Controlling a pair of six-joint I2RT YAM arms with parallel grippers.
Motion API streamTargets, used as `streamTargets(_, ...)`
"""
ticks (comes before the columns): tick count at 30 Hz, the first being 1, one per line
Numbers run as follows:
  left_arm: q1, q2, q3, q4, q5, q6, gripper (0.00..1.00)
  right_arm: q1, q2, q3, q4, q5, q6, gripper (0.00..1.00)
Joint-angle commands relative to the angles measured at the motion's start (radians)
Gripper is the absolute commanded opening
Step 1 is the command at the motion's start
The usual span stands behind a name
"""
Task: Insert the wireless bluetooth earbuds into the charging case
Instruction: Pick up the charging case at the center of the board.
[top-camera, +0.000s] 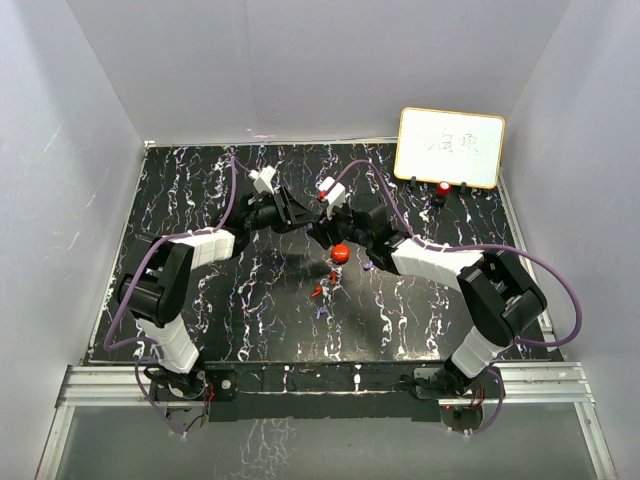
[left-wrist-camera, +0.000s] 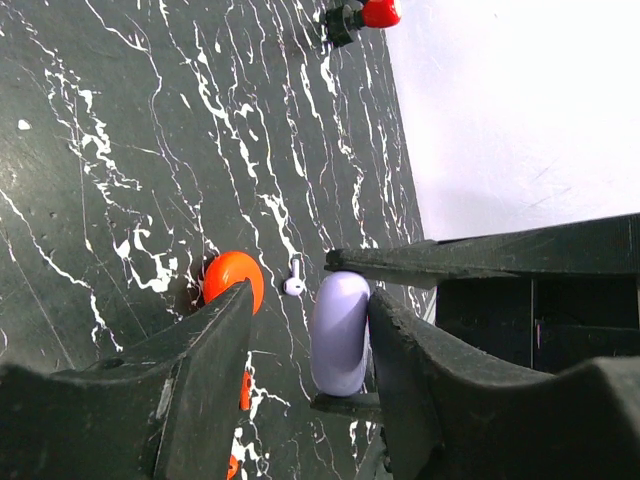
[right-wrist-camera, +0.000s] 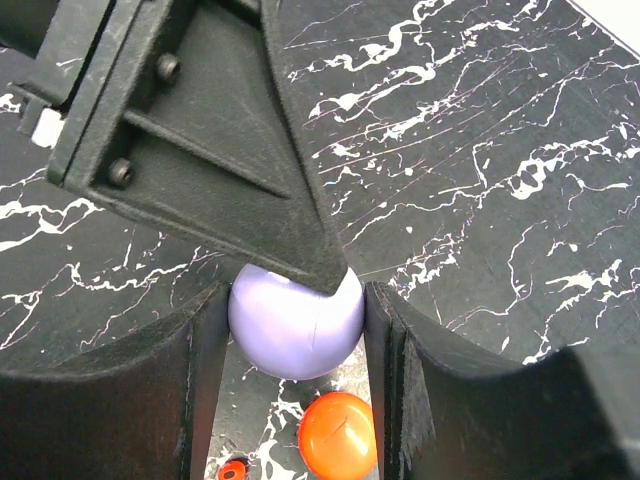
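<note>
The right end effector (right-wrist-camera: 295, 300) is closed on the lavender charging case (right-wrist-camera: 290, 345), which is held off the tabletop (right-wrist-camera: 480, 150) with both fingers pressed against its rounded rim. The left end effector (left-wrist-camera: 310, 300) meets it head-on, set at a middling width with its fingers astride the same case across its thickness. One finger (left-wrist-camera: 400, 360) lies against the case. The other finger (left-wrist-camera: 215, 350) stands off it with a strip of tabletop showing in the gap, so the left end effector is not clamped on the case. In the right wrist view the tip of a left finger rests on the upper face of the case. The red charging case (right-wrist-camera: 338, 435) lies shut on the tabletop just below the right end effector's fingertips. In the left wrist view it sits beside the tip of the finger that stands off. A pale earbud (left-wrist-camera: 294, 280) lies on the tabletop just beyond the left end effector's fingertips, between the red case and the held lavender one. Small red earbuds (top-camera: 318, 290) lie loose on the tabletop past the red case, on the side towards the arm bases. A whiteboard (top-camera: 450, 147) stands well beyond the right end effector.
</note>
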Motion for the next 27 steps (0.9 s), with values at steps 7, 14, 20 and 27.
streamTargets(7,-0.006,-0.078,-0.049,0.091,0.054,-0.026,0.45,-0.001,-0.041,0.012,0.075,0.004,-0.001,0.23)
streamTargets(14,-0.007,-0.077,-0.062,0.165,0.075,-0.054,0.27,0.0,-0.038,0.015,0.074,-0.004,0.001,0.23)
streamTargets(20,-0.011,-0.07,-0.081,0.248,0.102,-0.095,0.13,0.0,-0.027,0.024,0.071,-0.01,0.007,0.23)
streamTargets(27,-0.011,-0.065,-0.087,0.272,0.102,-0.102,0.0,-0.002,-0.024,0.037,0.06,-0.013,0.033,0.6)
